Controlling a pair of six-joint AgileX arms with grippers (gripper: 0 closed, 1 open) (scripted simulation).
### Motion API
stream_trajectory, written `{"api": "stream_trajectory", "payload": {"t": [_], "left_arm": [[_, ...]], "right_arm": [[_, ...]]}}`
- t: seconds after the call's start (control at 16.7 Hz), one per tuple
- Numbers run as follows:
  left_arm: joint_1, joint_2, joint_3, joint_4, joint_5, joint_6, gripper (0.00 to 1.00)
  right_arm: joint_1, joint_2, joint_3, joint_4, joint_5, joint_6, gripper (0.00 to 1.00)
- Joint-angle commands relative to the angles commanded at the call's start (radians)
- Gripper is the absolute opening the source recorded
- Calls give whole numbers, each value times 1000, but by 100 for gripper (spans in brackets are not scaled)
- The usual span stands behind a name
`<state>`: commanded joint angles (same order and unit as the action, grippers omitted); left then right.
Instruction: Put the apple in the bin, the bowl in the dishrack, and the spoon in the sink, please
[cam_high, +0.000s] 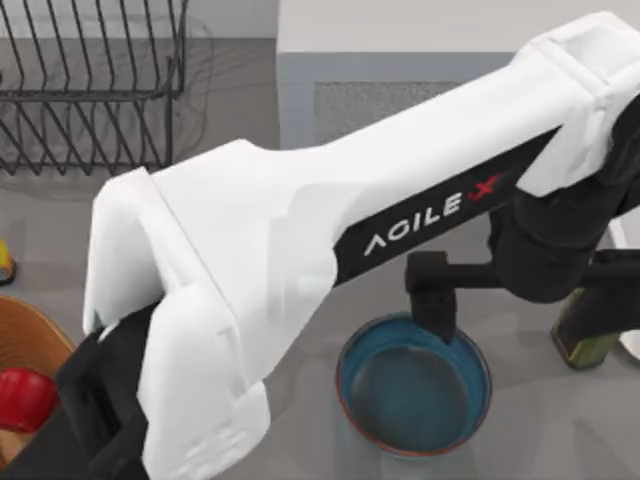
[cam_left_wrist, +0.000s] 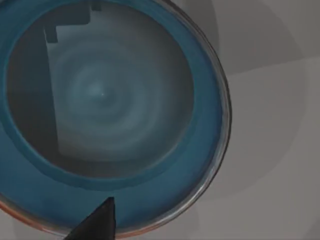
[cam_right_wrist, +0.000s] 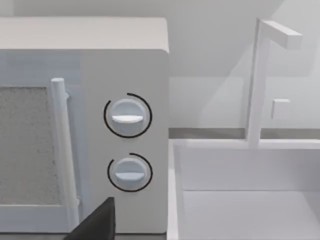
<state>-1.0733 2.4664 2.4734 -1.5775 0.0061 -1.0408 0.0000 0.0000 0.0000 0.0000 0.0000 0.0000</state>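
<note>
The teal-blue bowl (cam_high: 415, 385) stands on the grey table near the front, right of centre. My left gripper (cam_high: 432, 315) hangs at the bowl's far rim, its dark tip just over the edge. In the left wrist view the bowl (cam_left_wrist: 100, 95) is seen close from above, with nothing in it. The red apple (cam_high: 25, 398) lies in the tan bin (cam_high: 30, 335) at the table's left edge. At the back left stands the black wire dishrack (cam_high: 90, 90). My right gripper (cam_right_wrist: 95, 222) is parked facing the white sink (cam_right_wrist: 250, 200). The spoon is out of view.
My left arm's white link (cam_high: 300, 230) crosses the table from front left to back right. A white microwave (cam_high: 400, 60) stands at the back, with the sink's faucet (cam_right_wrist: 260, 80) beside it. An olive bottle (cam_high: 585, 335) stands right of the bowl. A yellow object (cam_high: 5, 260) sits at the left edge.
</note>
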Motion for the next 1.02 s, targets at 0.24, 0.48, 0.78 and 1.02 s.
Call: {"api": "stream_trajectory", "payload": {"t": [0.24,0.48,0.78,1.02], "left_arm": [[4,-2,-2,2,-1,1,100],[-10,-8,-66,58,0,-10,100],[-37,-28,-266,237,1,-36,100],[-21,-29,-406,371,1,-18,100]], "right_arm": [[0,0,0,0,0,0,100],[0,0,0,0,0,0,100],[0,0,0,0,0,0,100],[0,0,0,0,0,0,100]]}}
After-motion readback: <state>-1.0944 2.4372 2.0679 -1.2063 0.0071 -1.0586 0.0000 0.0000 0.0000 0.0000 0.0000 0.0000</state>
